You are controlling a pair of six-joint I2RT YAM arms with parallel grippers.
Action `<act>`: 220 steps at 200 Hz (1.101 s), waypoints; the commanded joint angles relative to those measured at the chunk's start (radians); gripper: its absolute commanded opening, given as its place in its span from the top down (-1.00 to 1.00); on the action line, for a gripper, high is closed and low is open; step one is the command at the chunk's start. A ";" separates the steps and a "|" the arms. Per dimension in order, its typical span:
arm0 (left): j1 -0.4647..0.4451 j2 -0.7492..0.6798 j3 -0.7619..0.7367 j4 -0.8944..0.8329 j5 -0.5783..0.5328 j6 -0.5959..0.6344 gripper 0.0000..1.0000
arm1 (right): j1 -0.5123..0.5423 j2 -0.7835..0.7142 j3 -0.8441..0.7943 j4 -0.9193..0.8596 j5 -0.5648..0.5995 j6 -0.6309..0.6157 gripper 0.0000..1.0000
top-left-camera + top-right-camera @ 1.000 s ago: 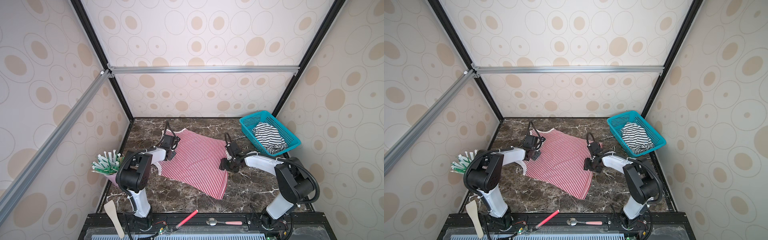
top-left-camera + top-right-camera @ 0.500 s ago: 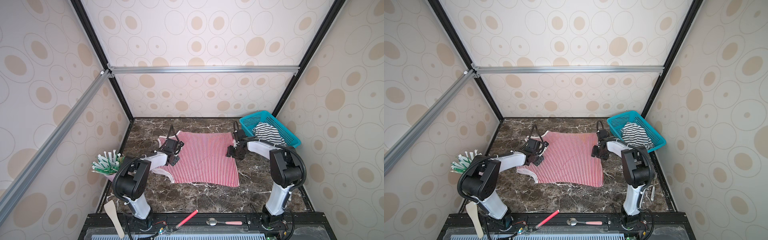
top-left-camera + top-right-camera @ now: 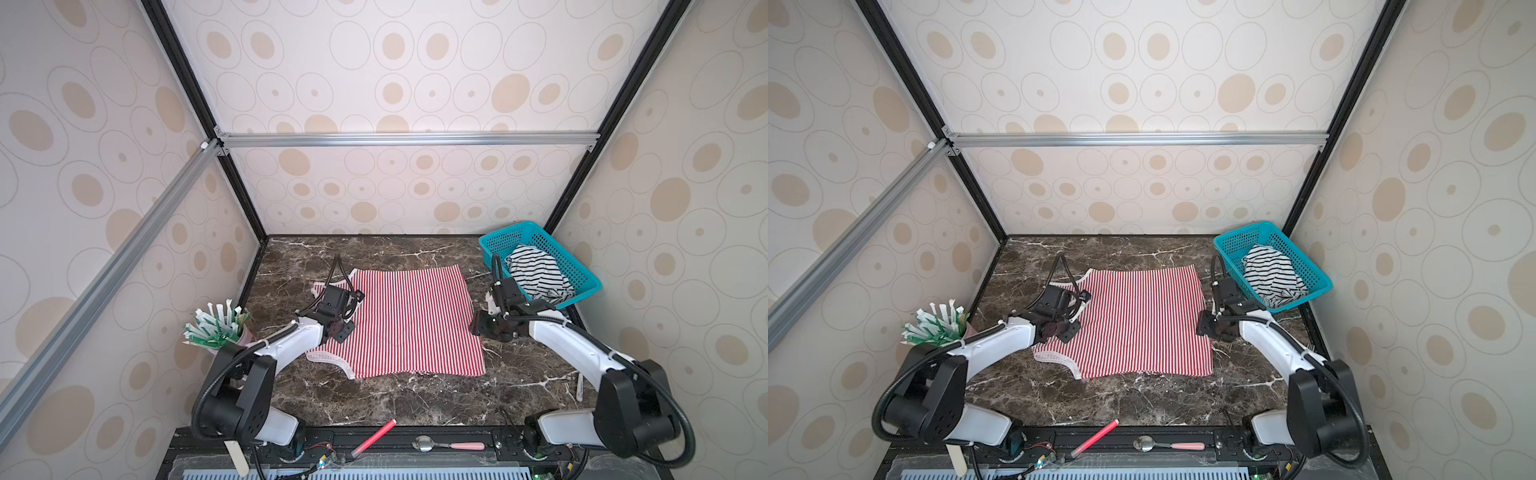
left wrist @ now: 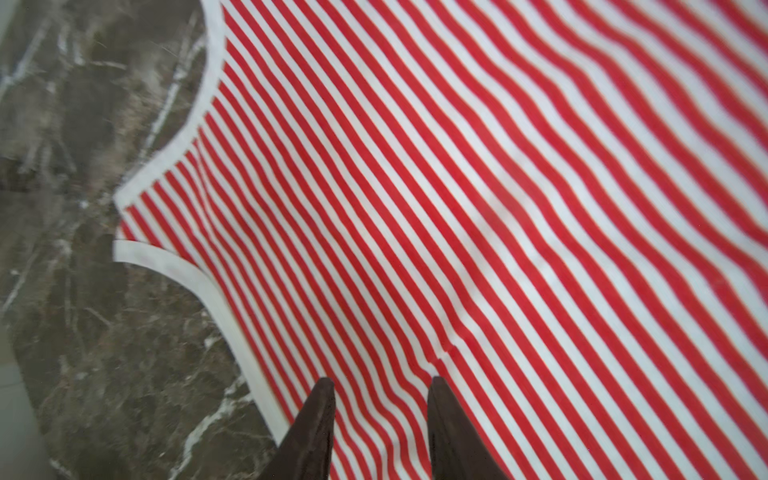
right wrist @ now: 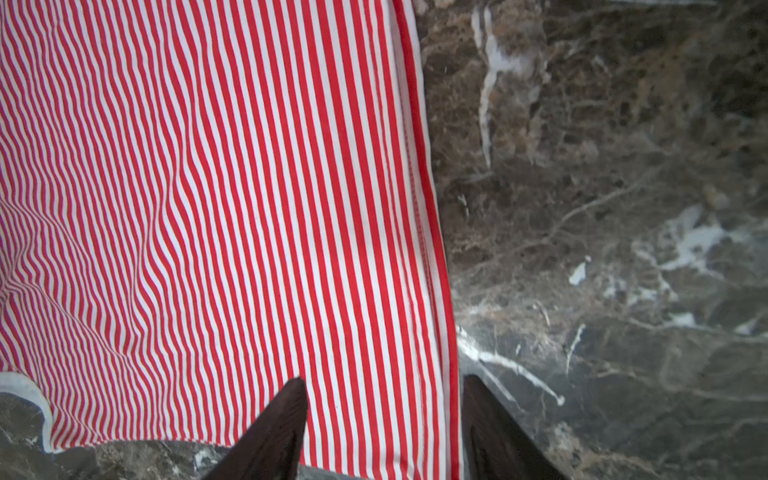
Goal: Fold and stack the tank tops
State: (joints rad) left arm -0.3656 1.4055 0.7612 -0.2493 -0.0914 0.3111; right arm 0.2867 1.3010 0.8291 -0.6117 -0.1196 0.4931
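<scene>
In both top views the red-and-white tank top [image 3: 409, 320] lies flat on the tabletop [image 3: 395, 399]. The black-and-white tank top [image 3: 536, 276] sits bunched in the teal basket [image 3: 498, 241] at the far right corner.

Left wrist view: the left tool [image 4: 380, 380], narrowly parted, hangs over the stripes beside the white trim, holding nothing.

Right wrist view: the right tool [image 5: 384, 380], wider apart, straddles the top's hemmed edge, empty.

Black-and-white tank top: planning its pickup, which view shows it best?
A top view: the black-and-white tank top lies crumpled in the teal basket. Both top views show it alike; neither wrist view shows it.
</scene>
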 commanded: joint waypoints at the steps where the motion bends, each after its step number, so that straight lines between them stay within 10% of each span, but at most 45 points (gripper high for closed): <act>1: -0.006 -0.081 -0.013 -0.022 0.024 0.012 0.16 | 0.047 -0.072 -0.077 -0.070 -0.029 0.039 -0.23; 41: -0.024 -0.175 -0.071 -0.042 0.072 0.048 -0.12 | 0.119 -0.199 -0.189 -0.114 0.006 0.111 0.01; 63: -0.031 -0.220 -0.100 -0.063 0.100 0.070 -0.80 | 0.140 -0.226 -0.211 -0.159 0.065 0.132 0.12; 97: -0.037 -0.300 -0.136 -0.080 0.159 0.092 -0.31 | 0.140 -0.241 -0.266 -0.118 0.061 0.167 0.38; 220: -0.052 -0.392 -0.181 -0.110 0.208 0.104 -0.51 | 0.123 -0.093 -0.302 0.008 0.081 0.197 0.34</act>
State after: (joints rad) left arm -0.4110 1.0321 0.5800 -0.3317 0.0982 0.3851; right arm 0.4164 1.2007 0.5423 -0.6075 -0.0658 0.6807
